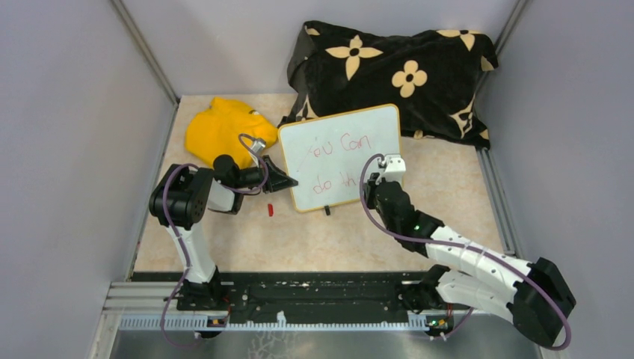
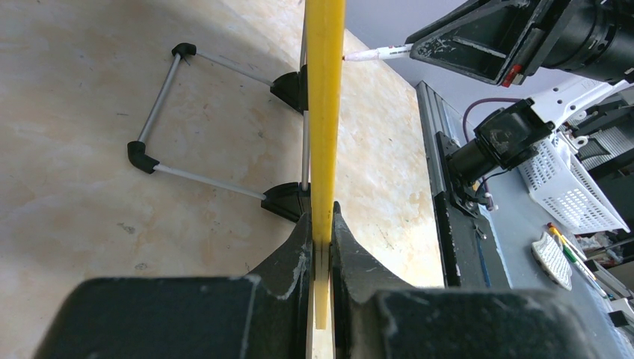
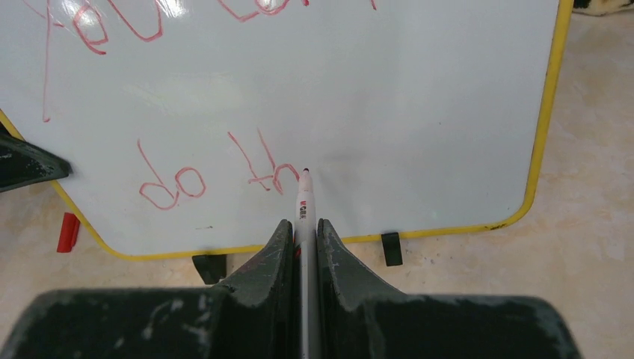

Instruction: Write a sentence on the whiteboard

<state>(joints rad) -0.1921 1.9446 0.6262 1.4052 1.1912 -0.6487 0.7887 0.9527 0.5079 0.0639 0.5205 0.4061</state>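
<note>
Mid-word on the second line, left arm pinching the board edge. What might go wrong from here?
1. The left gripper pinches only the whiteboard by its thin yellow rim; pressure from the marker may twist the board or slip it out.
2. The right gripper clamps the marker between narrow jaws; pushing could slide it back, fading strokes.
3. The red lettering beside the tip could smear if brushed.

On the whiteboard (image 1: 381,123), the sentence (image 1: 336,146) is handwritten in red in two lines. The upper line, toward 12 o'clock on the board, can be read as "You Can". The lower line, toward 6 o'clock, is read as "do th". In the right wrist view these letters are seen upright. Small red print is carried on the marker (image 3: 304,213) barrel, too small to be read.
</note>
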